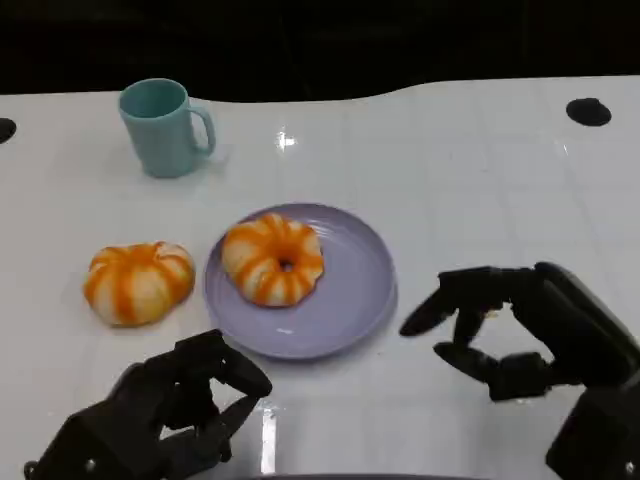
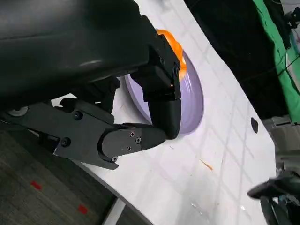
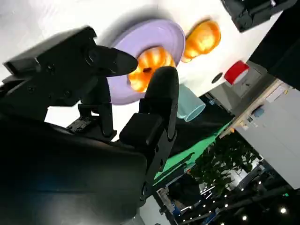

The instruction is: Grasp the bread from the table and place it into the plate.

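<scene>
White glossy surface (image 1: 480,170), far edge curved, open room right of the round lilac plate (image 1: 350,300). Plate holds one orange-striped ring bread (image 1: 273,259); a second striped bread (image 1: 138,282) lies just left, near a teal mug (image 1: 163,127). Left hand (image 1: 165,410) curled, empty; right hand (image 1: 520,335), fingers apart, empty.

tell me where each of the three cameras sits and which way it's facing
Head view: sits up on the robot, looks down at the white table; shows left hand and right hand, both holding nothing.
Left wrist view: sits behind the left hand, looks along its fingers across the purple plate.
Right wrist view: sits behind the right hand, looks past its fingers to the plate, teal mug and far room.
Shared: all three show the plate with striped bread on it.
</scene>
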`<state>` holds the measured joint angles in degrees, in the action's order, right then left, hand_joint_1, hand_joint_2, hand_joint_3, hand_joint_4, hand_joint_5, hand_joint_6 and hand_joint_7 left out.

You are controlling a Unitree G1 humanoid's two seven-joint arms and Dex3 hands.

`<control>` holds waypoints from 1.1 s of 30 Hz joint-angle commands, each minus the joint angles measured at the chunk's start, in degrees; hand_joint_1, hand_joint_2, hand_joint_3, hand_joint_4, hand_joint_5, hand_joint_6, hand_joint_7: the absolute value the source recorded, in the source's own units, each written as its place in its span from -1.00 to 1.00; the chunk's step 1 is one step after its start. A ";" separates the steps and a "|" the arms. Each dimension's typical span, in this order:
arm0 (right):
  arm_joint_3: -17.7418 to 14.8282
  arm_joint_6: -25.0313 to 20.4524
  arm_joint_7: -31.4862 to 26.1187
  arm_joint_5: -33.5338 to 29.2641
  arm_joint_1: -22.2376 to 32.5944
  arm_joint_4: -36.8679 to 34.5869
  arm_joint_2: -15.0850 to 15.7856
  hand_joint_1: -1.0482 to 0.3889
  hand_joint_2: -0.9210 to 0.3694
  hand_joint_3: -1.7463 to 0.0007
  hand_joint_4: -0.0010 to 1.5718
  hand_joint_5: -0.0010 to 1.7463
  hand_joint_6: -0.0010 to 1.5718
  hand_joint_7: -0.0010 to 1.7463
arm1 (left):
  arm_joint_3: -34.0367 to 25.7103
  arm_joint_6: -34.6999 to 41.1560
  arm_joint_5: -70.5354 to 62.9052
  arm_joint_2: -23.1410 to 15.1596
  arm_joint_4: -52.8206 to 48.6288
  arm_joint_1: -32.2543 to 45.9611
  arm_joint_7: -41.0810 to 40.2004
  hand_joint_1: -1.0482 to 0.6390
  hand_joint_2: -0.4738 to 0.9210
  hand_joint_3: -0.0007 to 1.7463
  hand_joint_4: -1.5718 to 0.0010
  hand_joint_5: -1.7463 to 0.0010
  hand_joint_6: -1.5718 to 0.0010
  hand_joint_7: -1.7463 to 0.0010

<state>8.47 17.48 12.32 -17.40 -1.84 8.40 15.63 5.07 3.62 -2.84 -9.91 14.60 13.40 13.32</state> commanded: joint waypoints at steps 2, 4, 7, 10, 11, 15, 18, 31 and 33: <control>-1.75 -2.37 -0.10 -1.69 5.39 6.32 2.16 0.50 -0.12 -0.48 0.05 0.97 0.08 0.42 | -0.50 -0.62 0.79 -0.36 -0.32 0.00 0.18 -0.13 0.93 -0.34 0.06 -1.00 0.22 -0.48; -2.09 -3.02 -0.44 -2.18 7.07 7.95 2.11 0.54 -0.08 -0.54 0.08 0.99 0.07 0.50 | -0.51 0.00 0.86 -0.28 -0.17 0.01 0.08 -0.14 0.93 -0.35 0.07 -1.00 0.22 -0.47; -2.28 -3.74 -0.92 -3.16 8.89 9.55 1.70 0.53 -0.04 -0.56 0.10 1.00 0.03 0.52 | -0.45 0.00 0.72 -0.48 -0.20 -0.07 -0.03 -0.14 0.94 -0.37 0.07 -1.00 0.21 -0.47; -2.11 -4.10 -1.68 -4.34 10.71 10.52 1.35 0.52 -0.05 -0.55 0.09 1.00 -0.01 0.52 | -0.52 -0.64 0.66 -0.79 -0.55 -0.06 0.02 -0.15 0.94 -0.37 0.08 -1.00 0.21 -0.46; -1.92 -4.16 -2.08 -4.79 11.19 10.51 1.12 0.52 -0.05 -0.54 0.09 1.00 -0.01 0.52 | -0.56 -1.03 0.56 -0.94 -0.72 -0.01 0.06 -0.15 0.95 -0.38 0.08 -1.00 0.21 -0.46; -1.24 -3.02 -3.93 -5.62 12.25 8.66 0.30 0.55 -0.05 -0.58 0.15 1.00 -0.01 0.61 | -0.74 -0.93 0.77 -1.21 -0.53 0.32 0.09 -0.16 0.95 -0.40 0.08 -1.00 0.20 -0.46; -1.01 -1.34 -5.36 -6.14 12.56 6.91 0.34 0.55 -0.01 -0.63 0.17 1.00 -0.02 0.68 | -0.92 -0.89 1.23 -1.04 -0.39 0.54 0.03 -0.16 0.96 -0.41 0.09 -1.00 0.20 -0.45; -0.65 5.97 -11.86 -9.91 11.04 -1.44 0.64 0.56 0.16 -0.73 0.24 1.00 0.01 0.77 | -0.92 -2.56 0.56 -1.28 -1.86 0.24 -0.16 -0.15 0.97 -0.44 0.09 -1.00 0.18 -0.45; -0.64 6.32 -12.31 -10.22 10.80 -2.03 0.65 0.56 0.16 -0.73 0.24 1.00 0.01 0.77 | -0.98 -3.17 0.57 -1.35 -2.46 0.09 -0.08 -0.14 0.97 -0.44 0.09 -1.00 0.18 -0.45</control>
<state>7.93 22.85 1.19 -27.43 9.58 7.37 15.77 4.63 1.78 -1.92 -10.38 13.06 13.73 13.33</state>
